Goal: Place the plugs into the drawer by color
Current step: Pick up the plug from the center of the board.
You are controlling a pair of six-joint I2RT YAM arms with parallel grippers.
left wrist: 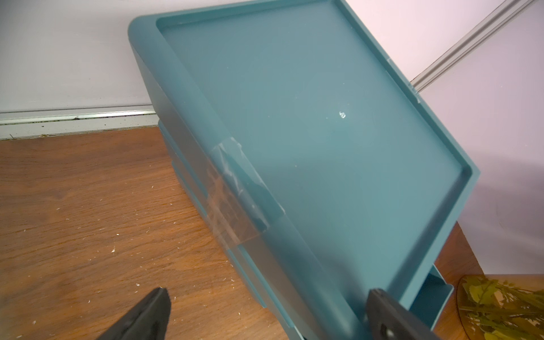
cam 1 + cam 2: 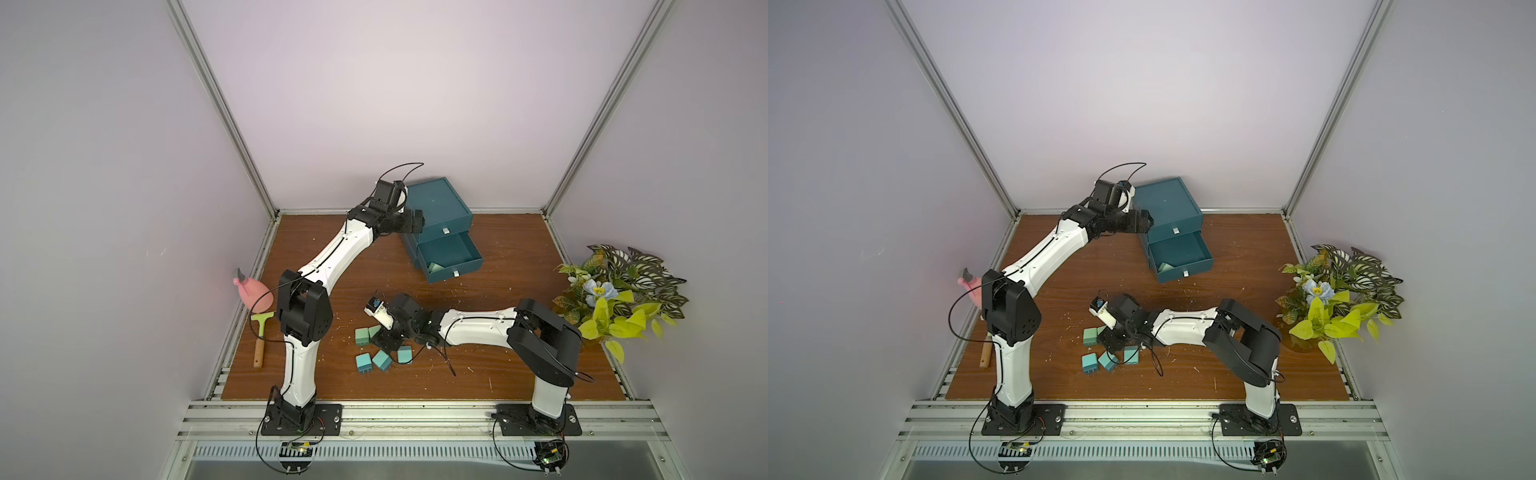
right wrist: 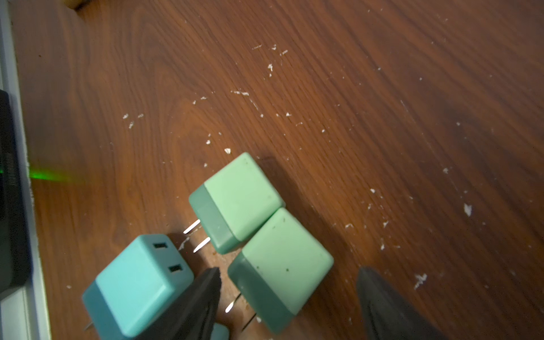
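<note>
Both fingers of the right hand are standing apart around a light green plug on the worktop. It is looking small, hard, light and smooth, so pinching its flat sides is looking best. At one o'clock, the left hand is hanging wide apart over the top edge of the drawer.

Right gripper straddles 1 green plug; 2nd green plug touches it.

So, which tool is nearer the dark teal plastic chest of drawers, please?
Left. The left tool straddles the chest's top edge; the right tool flanks a light green cube plug, well away.
</note>
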